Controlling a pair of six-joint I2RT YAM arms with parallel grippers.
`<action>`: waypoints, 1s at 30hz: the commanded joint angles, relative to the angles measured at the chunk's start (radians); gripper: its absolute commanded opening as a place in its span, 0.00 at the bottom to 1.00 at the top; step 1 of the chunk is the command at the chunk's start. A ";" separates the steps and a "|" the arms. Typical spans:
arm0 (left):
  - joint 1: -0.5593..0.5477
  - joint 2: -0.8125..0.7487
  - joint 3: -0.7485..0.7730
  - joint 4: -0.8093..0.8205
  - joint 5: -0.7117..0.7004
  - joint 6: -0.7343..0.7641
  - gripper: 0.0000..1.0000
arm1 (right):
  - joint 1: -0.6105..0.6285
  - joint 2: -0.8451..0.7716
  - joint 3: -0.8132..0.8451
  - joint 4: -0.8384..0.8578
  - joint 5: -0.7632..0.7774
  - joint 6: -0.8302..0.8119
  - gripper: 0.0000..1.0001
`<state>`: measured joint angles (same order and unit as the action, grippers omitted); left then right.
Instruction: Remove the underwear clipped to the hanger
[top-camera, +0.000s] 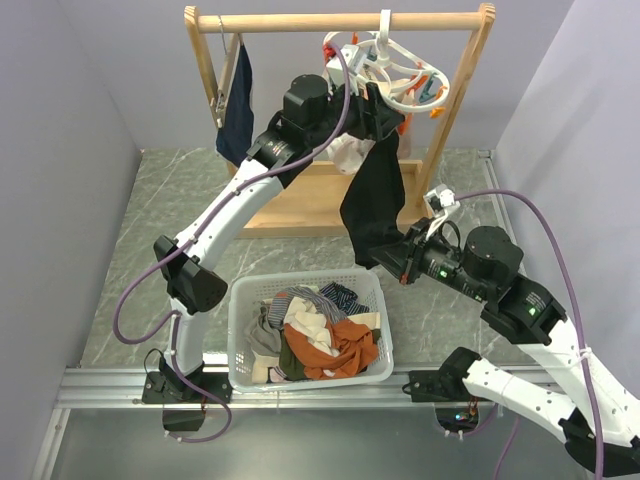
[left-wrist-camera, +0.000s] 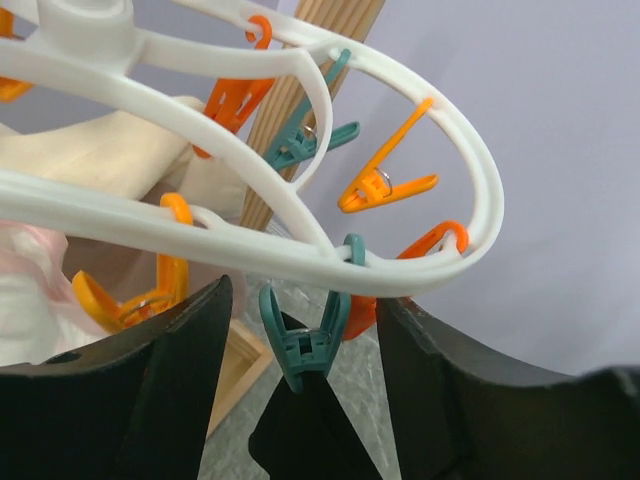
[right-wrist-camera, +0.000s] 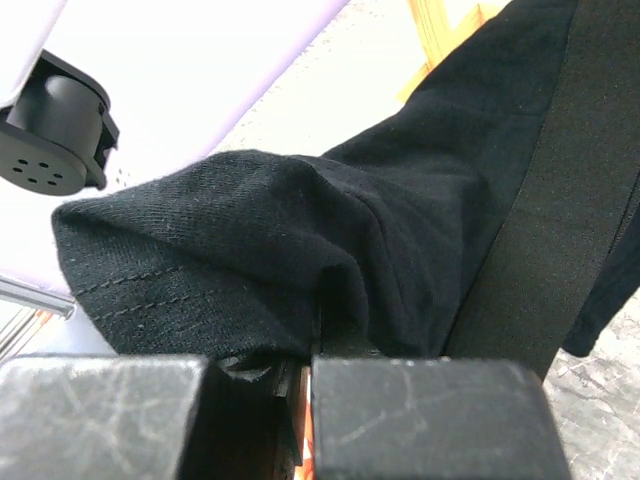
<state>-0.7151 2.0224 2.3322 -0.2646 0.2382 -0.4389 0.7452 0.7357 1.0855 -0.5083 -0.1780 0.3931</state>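
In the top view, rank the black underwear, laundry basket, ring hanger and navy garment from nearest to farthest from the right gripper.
1. black underwear: clamped in the right gripper.
2. laundry basket: low, just to its left.
3. ring hanger: up on the rail, right end.
4. navy garment: same rail, far left end.

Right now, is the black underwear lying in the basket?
No, the black underwear hangs from the hanger, its lower end pinched in the right gripper, outside the basket.
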 joint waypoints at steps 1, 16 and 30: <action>-0.004 -0.007 0.032 0.065 0.012 -0.009 0.64 | 0.003 0.016 0.004 0.051 -0.021 0.004 0.00; -0.003 -0.047 0.004 0.080 -0.051 0.003 0.23 | 0.002 -0.022 -0.009 0.062 0.064 -0.002 0.00; -0.003 -0.387 -0.390 0.080 -0.109 0.055 0.99 | 0.003 0.089 0.249 0.085 -0.369 0.039 0.00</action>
<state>-0.7185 1.7500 1.9976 -0.2291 0.1581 -0.4088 0.7456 0.7994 1.2221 -0.5014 -0.3931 0.4088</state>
